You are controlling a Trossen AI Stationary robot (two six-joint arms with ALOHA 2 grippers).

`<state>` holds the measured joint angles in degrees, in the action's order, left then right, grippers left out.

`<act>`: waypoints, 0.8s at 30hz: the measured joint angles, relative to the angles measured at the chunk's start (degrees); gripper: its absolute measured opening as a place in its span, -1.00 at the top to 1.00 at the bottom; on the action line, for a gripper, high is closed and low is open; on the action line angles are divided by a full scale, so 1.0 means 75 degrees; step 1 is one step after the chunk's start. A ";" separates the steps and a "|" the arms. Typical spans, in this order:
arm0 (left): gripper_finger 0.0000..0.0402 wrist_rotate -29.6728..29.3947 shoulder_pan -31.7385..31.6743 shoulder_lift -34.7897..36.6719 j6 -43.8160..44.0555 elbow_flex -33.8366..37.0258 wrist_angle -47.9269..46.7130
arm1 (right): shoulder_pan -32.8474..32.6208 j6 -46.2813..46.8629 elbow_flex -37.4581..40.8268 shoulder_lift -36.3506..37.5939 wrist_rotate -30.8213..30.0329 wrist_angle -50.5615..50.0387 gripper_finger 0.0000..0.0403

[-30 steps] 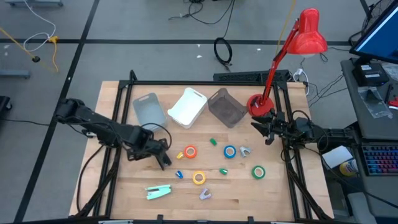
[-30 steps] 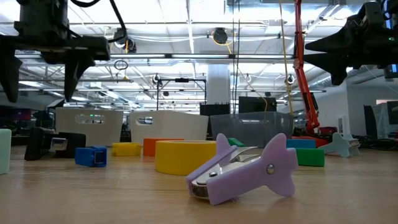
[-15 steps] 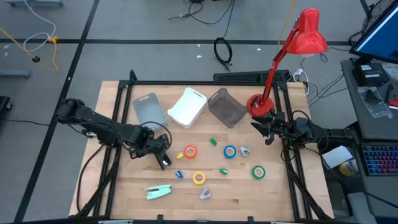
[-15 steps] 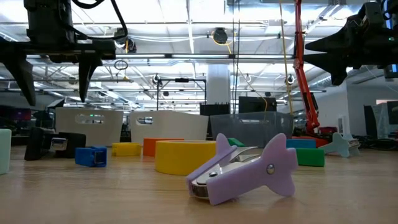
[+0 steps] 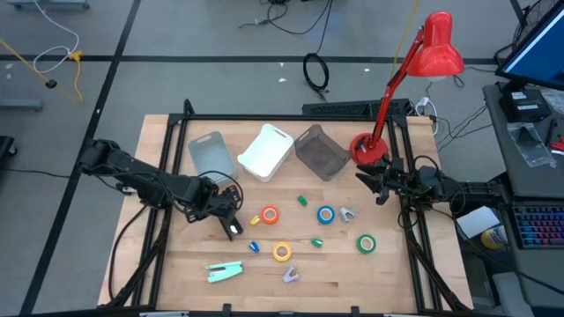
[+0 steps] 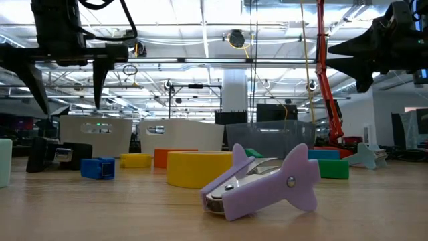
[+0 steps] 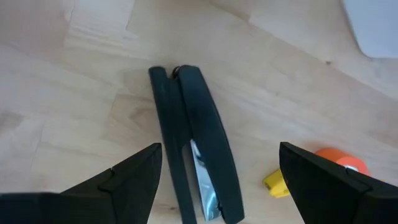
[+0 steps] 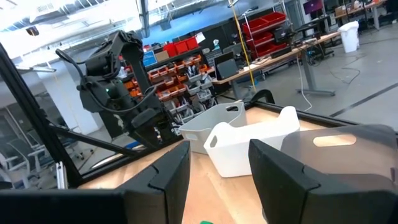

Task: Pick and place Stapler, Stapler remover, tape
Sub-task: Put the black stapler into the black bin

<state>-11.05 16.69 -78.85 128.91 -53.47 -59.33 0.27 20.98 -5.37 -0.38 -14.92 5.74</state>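
Hovering spread-fingered over the black stapler (image 7: 196, 146) at the tabletop's (image 5: 388, 273) nine o'clock, the left pincer (image 7: 217, 180) risks nudging it askew; right pincer (image 5: 381, 184) waits open at three.

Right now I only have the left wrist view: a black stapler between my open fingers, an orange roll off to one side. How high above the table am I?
Observer: The low view shows the left gripper hanging well above the tabletop, not near contact.
Operator: Where is the other arm?
Observer: In the high view the right gripper sits at the table's right edge by the red lamp's base, open and empty.
Operator: Any second stapler out there?
Observer: Yes, a mint-green stapler lies near the front edge, left of the purple stapler remover.
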 joint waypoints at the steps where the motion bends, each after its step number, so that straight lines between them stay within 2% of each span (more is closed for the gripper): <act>1: -0.61 -0.0004 -0.0010 0.0000 0.0002 0.0000 0.0003 | 0.0000 0.0088 0.0000 -0.0001 0.0000 0.0000 0.23; 15: -0.61 -0.0186 -0.0076 0.0000 0.0280 0.0000 -0.0260 | 0.0000 0.0116 0.0000 -0.0003 0.0000 0.0000 0.23; 20: -0.63 0.0195 -0.0210 0.0000 0.0261 0.0034 -0.0648 | 0.0000 0.0114 0.0000 0.0000 0.0000 0.0000 0.23; 24: -0.73 0.0447 -0.0277 0.0003 0.0456 0.0276 -0.0626 | 0.0000 0.0113 0.0000 -0.0001 0.0000 0.0000 0.23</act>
<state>-7.70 14.61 -78.83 132.33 -51.40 -64.03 0.27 21.82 -5.37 -0.39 -14.92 5.74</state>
